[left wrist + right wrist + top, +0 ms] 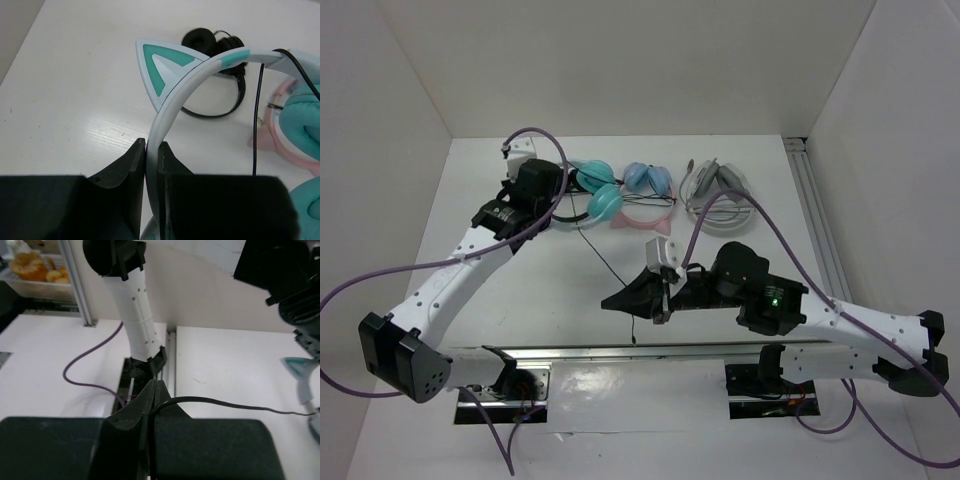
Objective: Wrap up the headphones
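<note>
The teal headphones (603, 203) lie at the back of the table, left of centre. My left gripper (552, 190) is shut on their pale blue-white headband (186, 89), which rises between the jaws (151, 146) beside a teal cat ear (161, 65). A teal cup (302, 120) shows at the right. Their thin black cable (604, 262) runs from them toward the near edge. My right gripper (661, 303) is shut on that cable (225, 402), which leaves the closed jaws (156, 383) and trails back and to the left, to the headphones.
A pink cat-ear pair (645, 195) and a grey-white pair (720, 190) lie right of the teal ones. A black pair (215, 45) sits just behind the headband. A metal rail (650, 352) crosses the near edge, and walls close in the table.
</note>
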Controlling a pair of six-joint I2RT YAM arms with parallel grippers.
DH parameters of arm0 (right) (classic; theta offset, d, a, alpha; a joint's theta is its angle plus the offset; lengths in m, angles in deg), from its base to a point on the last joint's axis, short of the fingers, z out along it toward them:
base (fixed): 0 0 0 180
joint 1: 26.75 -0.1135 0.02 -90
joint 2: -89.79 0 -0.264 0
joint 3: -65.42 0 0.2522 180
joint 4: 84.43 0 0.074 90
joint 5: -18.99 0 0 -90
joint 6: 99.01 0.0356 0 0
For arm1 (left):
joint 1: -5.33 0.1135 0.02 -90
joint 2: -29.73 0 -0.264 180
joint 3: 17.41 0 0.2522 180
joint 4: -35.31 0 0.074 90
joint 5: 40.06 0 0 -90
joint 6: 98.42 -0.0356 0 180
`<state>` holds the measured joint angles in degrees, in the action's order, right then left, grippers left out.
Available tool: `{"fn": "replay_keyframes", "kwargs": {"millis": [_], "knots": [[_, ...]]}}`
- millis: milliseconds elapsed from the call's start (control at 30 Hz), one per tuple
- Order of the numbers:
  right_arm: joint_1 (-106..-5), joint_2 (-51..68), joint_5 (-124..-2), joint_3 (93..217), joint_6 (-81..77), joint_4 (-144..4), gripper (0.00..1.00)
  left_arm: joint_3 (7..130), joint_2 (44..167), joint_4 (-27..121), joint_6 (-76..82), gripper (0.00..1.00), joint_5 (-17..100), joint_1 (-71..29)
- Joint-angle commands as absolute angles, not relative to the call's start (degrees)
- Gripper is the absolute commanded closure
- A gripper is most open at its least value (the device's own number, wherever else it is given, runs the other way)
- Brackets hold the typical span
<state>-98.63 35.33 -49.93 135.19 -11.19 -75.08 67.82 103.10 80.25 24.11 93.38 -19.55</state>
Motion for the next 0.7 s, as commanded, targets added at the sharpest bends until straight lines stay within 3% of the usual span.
{"fn": "replay_keyframes", "kwargs": {"millis": [0,333,667], "knots": [[-99.35,33.72,-52.28,145.44,-18.23,-63.4,1.0,72.82,103.21,79.4,19.71,1.0,88.54,-20.67],[-99.35,29.15,-73.36,154.5,-27.99,-45.37,1.0,72.74,99.09,81.94,2.49,1.0,79.92,-30.51],[-99.35,25.81,-89.89,161.45,-32.21,-39.02,1.0,69.75,98.03,90.46,-2.62,1.0,86.33,-42.2]]}}
